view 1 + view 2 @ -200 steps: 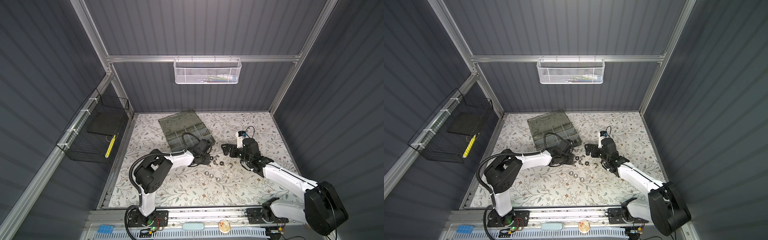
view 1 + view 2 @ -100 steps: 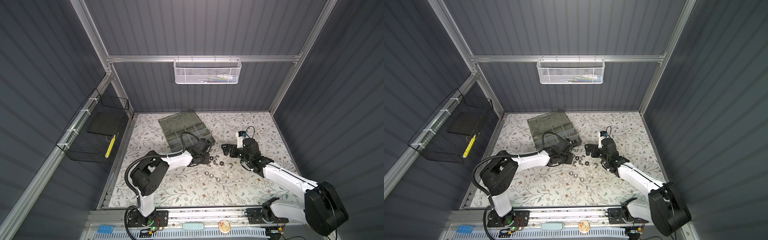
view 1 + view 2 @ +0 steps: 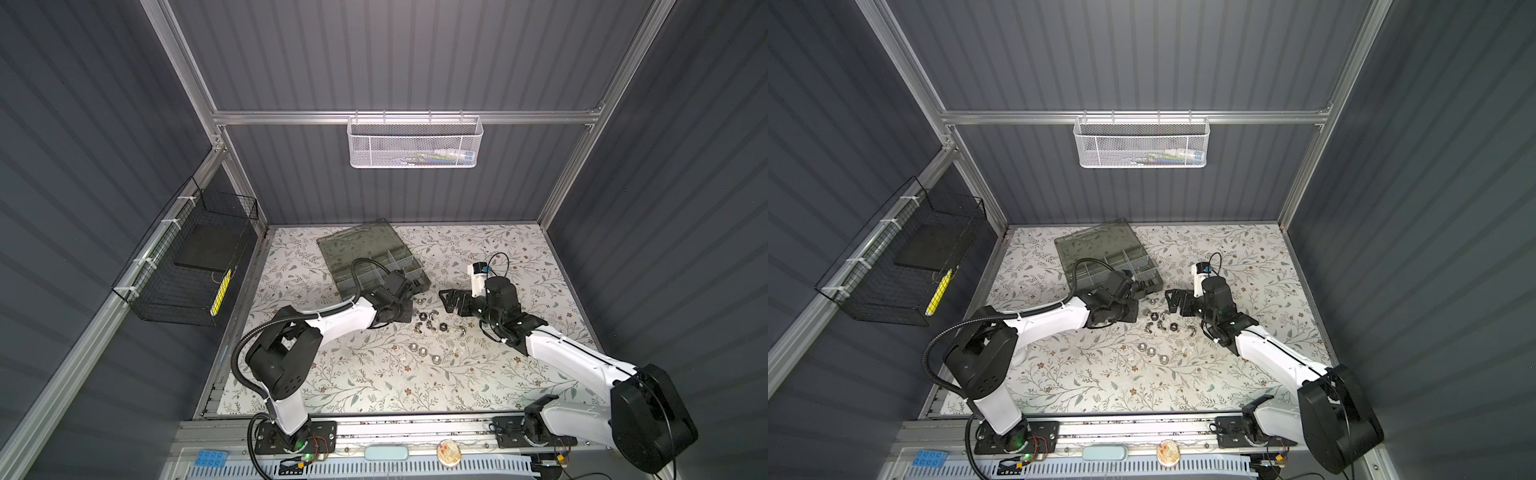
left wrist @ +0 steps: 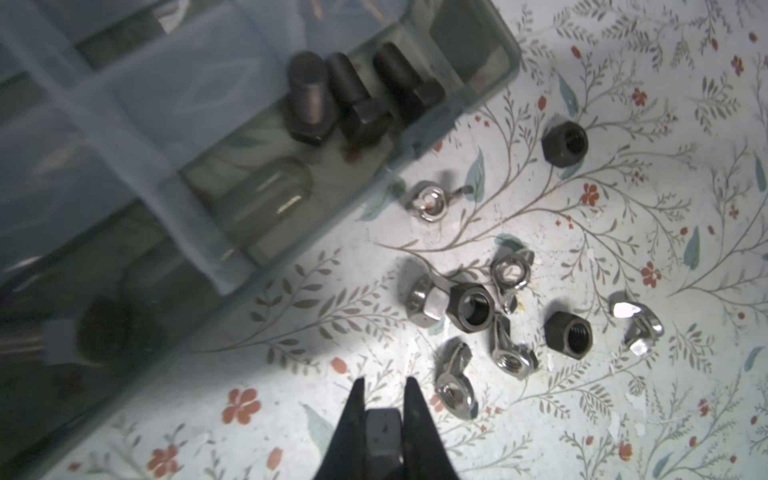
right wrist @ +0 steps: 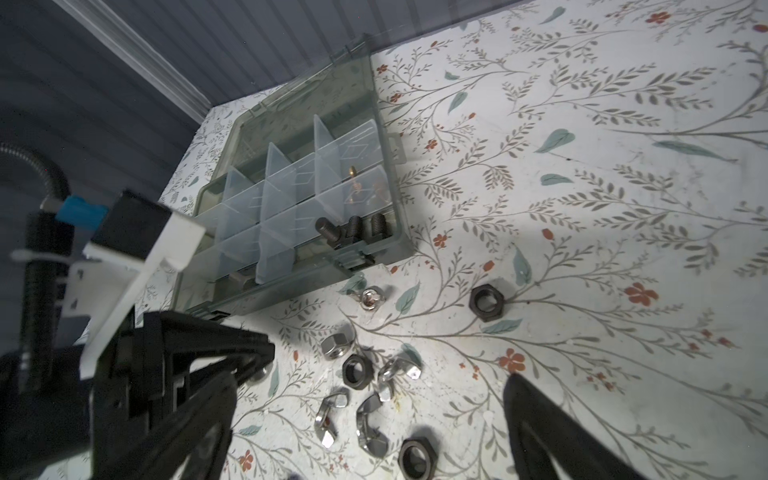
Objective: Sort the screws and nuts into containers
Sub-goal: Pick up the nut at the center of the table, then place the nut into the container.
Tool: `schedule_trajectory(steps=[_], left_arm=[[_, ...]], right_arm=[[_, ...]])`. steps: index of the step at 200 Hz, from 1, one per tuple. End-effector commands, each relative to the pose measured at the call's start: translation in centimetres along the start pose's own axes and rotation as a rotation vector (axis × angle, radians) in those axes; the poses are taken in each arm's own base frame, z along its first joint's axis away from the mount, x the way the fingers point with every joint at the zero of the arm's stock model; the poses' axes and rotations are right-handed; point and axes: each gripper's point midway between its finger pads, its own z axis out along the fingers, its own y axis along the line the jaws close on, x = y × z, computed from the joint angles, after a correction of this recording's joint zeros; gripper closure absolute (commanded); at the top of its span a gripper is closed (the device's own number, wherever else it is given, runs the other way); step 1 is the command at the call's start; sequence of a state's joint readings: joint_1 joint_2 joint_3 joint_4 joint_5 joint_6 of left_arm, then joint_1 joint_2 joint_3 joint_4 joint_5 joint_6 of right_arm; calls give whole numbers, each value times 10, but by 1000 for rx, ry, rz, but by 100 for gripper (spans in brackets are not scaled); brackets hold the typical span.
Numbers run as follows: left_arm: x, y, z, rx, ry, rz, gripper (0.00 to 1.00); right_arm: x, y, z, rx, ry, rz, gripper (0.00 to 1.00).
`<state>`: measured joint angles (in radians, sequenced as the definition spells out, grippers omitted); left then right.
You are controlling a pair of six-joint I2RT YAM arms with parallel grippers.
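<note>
Loose nuts (image 3: 432, 325) lie on the floral mat between my arms: dark hex nuts (image 4: 473, 307), silver wing nuts (image 4: 509, 270) and a silver hex nut (image 4: 424, 301). Three more silver nuts (image 3: 423, 352) sit nearer the front. My left gripper (image 4: 384, 384) is shut on a grey hex nut (image 4: 384, 432), just left of the cluster and beside the containers (image 3: 424, 283). Three black screws (image 4: 340, 95) lie in the organizer's end compartment, with brass pieces (image 5: 353, 178) in another. My right gripper (image 5: 370, 376) hangs open over the nut cluster, holding nothing.
The organizer's smoky lid (image 3: 357, 245) lies flat towards the back wall. A white mesh basket (image 3: 413, 143) hangs on the back wall and a black wire basket (image 3: 195, 266) on the left wall. Aluminium frame posts stand at the mat's corners.
My left arm's elbow has swung slightly leftward and its jaws have closed the last bit. The right gripper has shifted slightly leftward.
</note>
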<state>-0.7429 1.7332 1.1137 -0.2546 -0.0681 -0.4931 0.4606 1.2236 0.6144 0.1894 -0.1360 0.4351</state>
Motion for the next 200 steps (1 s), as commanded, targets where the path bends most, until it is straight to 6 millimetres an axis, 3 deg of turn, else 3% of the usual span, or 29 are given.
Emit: schedule_trajectory(steps=[1, 35, 71, 107, 156, 200], left_arm=[[-23, 12, -25, 6, -40, -17, 94], [-44, 48, -47, -37, -88, -73, 93], [-64, 90, -63, -83, -125, -149, 93], [-80, 134, -71, -107, -172, -259, 94], [-80, 170, -50, -129, -156, -345, 93], [-71, 174, -17, -99, -110, -375, 92]], right_arm=[[0, 24, -2, -76, -11, -74, 1], [12, 60, 2, -158, 17, -197, 1], [38, 93, 13, -208, 100, -338, 1], [50, 103, 21, -217, 139, -374, 1], [50, 100, 22, -204, 138, -371, 1], [47, 100, 21, -198, 127, -368, 1]])
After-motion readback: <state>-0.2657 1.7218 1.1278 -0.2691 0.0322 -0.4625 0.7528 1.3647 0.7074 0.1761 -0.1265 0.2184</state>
